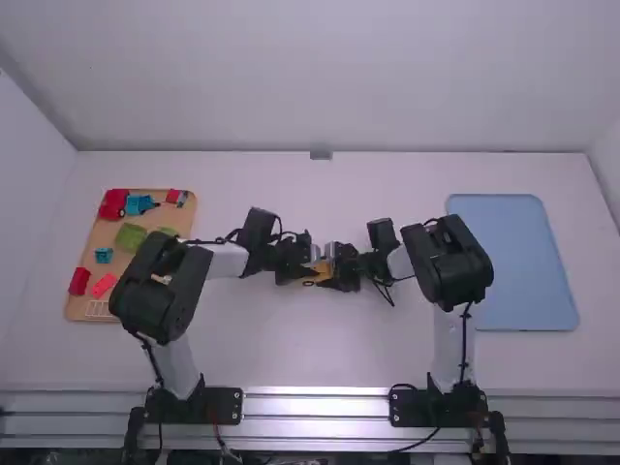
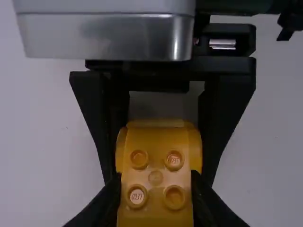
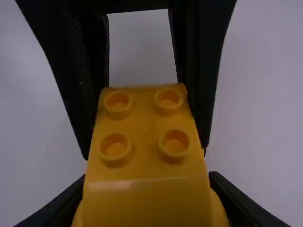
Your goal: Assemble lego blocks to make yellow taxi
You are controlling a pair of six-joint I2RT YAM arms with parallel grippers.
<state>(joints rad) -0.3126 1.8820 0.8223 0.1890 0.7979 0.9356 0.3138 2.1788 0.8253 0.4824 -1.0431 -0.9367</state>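
Near the table's middle, my left gripper [image 1: 304, 269] and right gripper [image 1: 335, 273] face each other at one yellow taxi piece [image 1: 319, 274]. In the left wrist view, the left gripper [image 2: 156, 203] is shut on the studded end of the yellow piece [image 2: 156, 178], while the right gripper's fingers flank its wider, rounded end. The right wrist view has the right gripper [image 3: 147, 201] shut on the smooth rounded end of the yellow piece [image 3: 147, 201]; its raised studs lie between the left gripper's fingers. The underside is hidden.
A wooden tray [image 1: 71, 312] at the far left holds a red vehicle [image 1: 113, 203], a blue piece [image 1: 140, 203], green blocks [image 1: 130, 236] and red blocks [image 1: 79, 281], partly behind the left arm. A blue tray [image 1: 528, 262] lies at the right, beyond the right arm.
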